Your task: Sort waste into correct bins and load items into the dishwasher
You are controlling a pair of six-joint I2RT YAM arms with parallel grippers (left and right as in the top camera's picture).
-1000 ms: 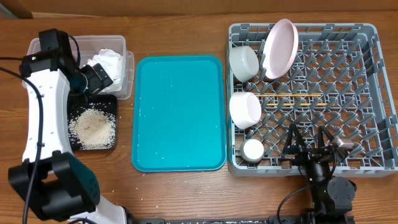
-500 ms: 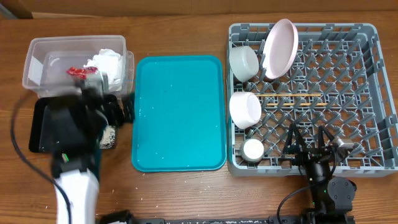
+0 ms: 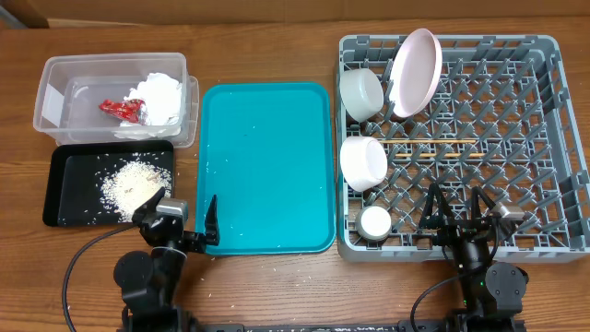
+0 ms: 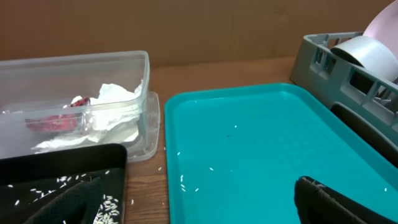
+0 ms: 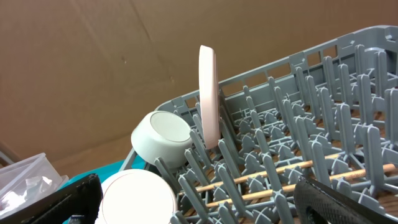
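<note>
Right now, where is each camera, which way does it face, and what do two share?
Overhead: above the table, looking straight down on clear tub, black tray, teal tray, dish rack; left gripper, right gripper at near edge.
Left wrist: low, facing across the teal tray to the tub; own fingers at bottom.
Right wrist: low at the rack, facing the plate over pegs; own fingers at bottom.
Shared: overhead and left wrist both show the tub.

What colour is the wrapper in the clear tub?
The wrapper is red and white; overhead view shows it best.
</note>
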